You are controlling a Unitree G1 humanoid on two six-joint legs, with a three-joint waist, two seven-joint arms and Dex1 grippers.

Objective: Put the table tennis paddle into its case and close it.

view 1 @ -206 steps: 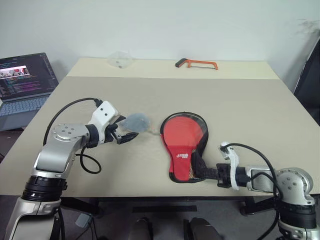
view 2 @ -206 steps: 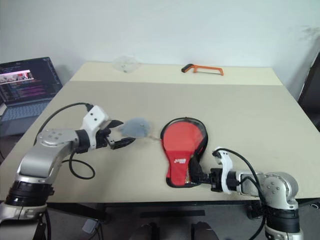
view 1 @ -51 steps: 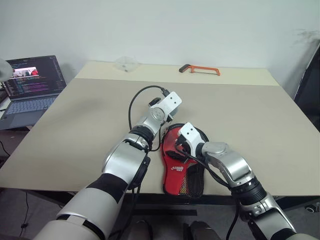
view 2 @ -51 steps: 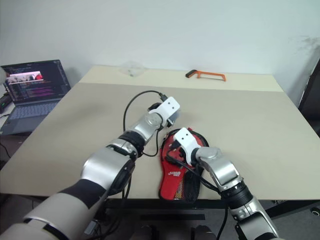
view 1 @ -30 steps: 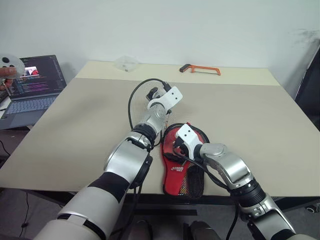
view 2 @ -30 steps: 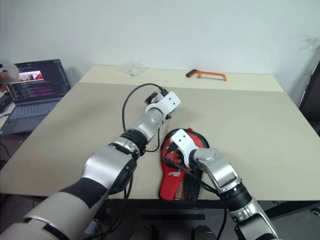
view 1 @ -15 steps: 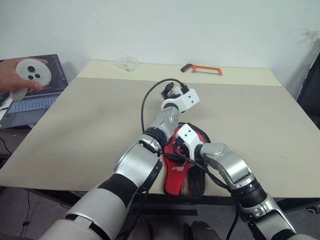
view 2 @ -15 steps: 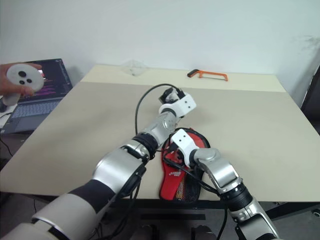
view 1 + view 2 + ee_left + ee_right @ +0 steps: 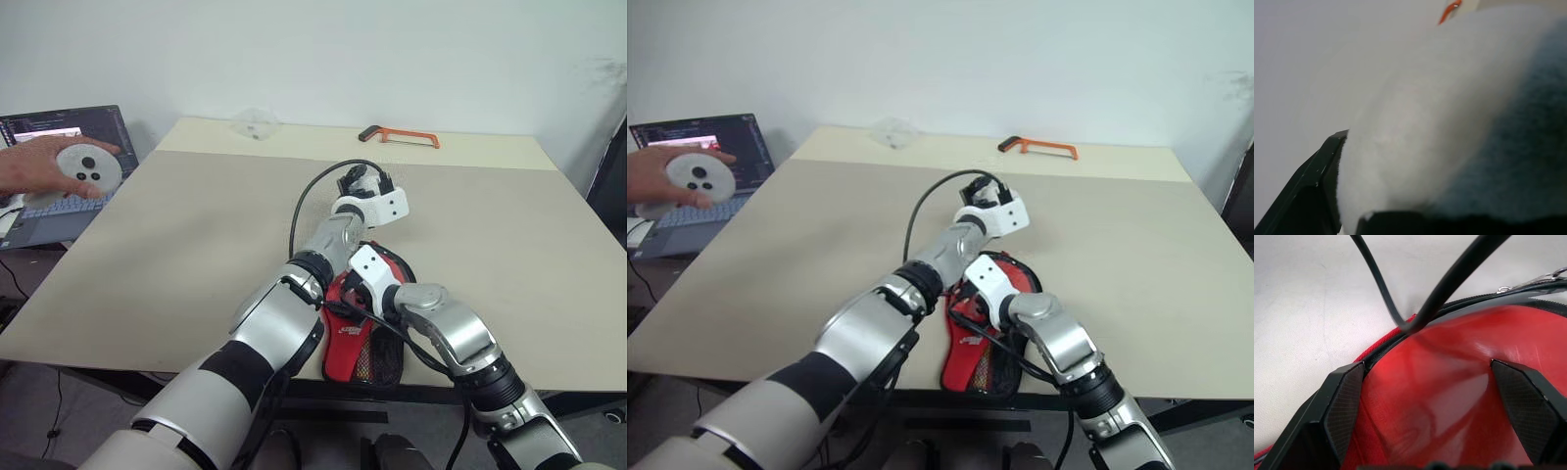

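The red, black-edged, paddle-shaped zip case [image 9: 364, 323] is seen at the near table edge, directly under the spread-open right gripper [image 9: 1432, 396]. The left gripper [image 9: 377, 186] is held above the table beyond it — a white fluffy lump [image 9: 1449, 112] is seen between its wide-set fingers, and its black cable [image 9: 1440, 289] arcs beyond the case.

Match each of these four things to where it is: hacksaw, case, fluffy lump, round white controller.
1 hacksaw
2 case
3 fluffy lump
4 round white controller

a in a person's hand
b at the table's far edge
c in the left gripper
d at the table's near edge, under the open right gripper

Pairs: 1-b, 2-d, 3-c, 4-a
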